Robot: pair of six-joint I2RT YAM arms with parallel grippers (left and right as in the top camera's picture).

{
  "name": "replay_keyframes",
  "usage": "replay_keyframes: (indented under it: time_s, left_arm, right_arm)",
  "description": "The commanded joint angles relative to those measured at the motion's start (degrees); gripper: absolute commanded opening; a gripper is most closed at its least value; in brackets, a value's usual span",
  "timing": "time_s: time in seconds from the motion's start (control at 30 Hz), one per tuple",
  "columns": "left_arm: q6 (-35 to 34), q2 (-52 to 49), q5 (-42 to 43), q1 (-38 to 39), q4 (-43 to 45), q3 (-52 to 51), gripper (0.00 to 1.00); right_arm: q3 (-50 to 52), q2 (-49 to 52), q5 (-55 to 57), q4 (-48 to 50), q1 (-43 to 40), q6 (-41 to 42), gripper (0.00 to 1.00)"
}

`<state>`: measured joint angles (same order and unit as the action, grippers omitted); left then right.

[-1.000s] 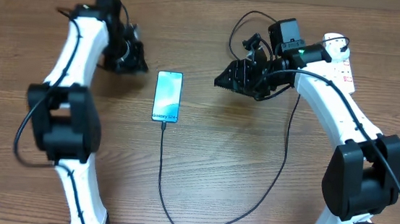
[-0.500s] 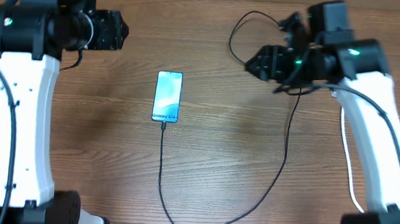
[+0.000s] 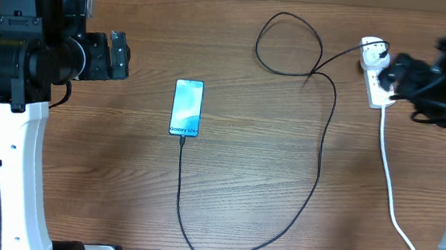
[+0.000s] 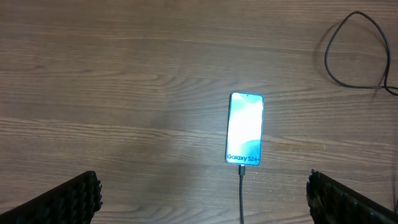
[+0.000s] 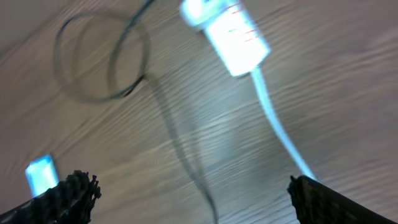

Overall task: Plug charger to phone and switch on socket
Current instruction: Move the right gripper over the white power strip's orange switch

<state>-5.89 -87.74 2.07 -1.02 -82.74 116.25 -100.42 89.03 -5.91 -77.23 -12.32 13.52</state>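
The charger [image 3: 322,150] sits plugged into the bottom edge of the phone [image 3: 187,107]; its cable loops right of the phone to the socket [image 3: 370,77]. Left gripper [image 3: 119,55] hangs left of the phone, right gripper [image 3: 396,74] far right, both spread wide

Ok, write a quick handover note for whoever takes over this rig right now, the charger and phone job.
Left end effector: open, empty.
Right end effector: open, empty, near the socket.
Phone lies flat, screen lit. The charger has its tip in the phone's bottom edge, and its white adapter appears seated in the socket.
Done: plugging in.
Remaining: the socket switch. Its position cannot be read here, so check it.
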Motion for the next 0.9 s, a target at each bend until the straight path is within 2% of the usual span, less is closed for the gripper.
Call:
replay_keyframes:
  time_s: [0.0,0.3,0.87]
  left_arm:
    - [-0.55,0.0,-1.18,-0.17,0.04,0.2,1.0]
    - [-0.55,0.0,-1.18,-0.17,0.04,0.2,1.0]
    - [-0.55,0.0,-1.18,-0.17,0.04,0.2,1.0]
  right_arm:
    - [-1.14,1.38,4.63,2.51,-4.24,4.46,1.0]
    - [1.86,5.2,4.83,12.57,-7.69,7.72,1.0]
    - [1.9,27.96,6.75,28.72,-7.69,7.78,1.0]
